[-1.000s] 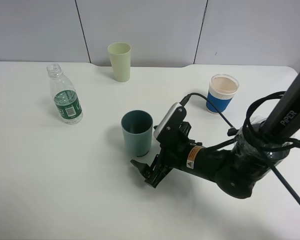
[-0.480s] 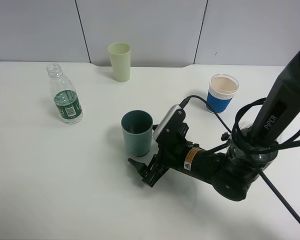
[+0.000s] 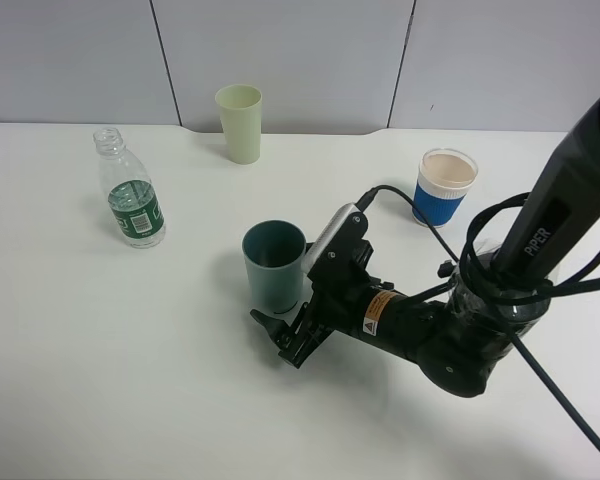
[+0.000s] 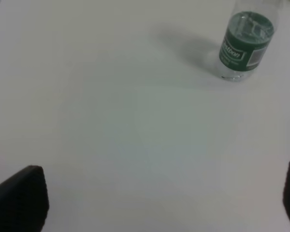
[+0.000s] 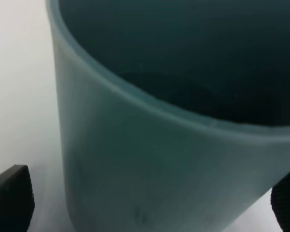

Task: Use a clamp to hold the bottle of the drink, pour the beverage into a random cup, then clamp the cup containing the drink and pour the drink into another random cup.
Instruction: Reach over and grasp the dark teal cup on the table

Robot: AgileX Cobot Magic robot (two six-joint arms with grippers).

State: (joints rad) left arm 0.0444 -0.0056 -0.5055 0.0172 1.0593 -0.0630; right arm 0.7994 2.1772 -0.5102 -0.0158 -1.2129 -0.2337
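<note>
My right fingers [image 5: 9, 200] have crept closer, wide open on both sides of the cup [image 3: 274, 266] (nothing gripped yet); closing comes next.

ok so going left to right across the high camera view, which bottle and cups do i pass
bottle -> pale yellow-green cup -> teal cup -> blue-sleeved white cup
</note>
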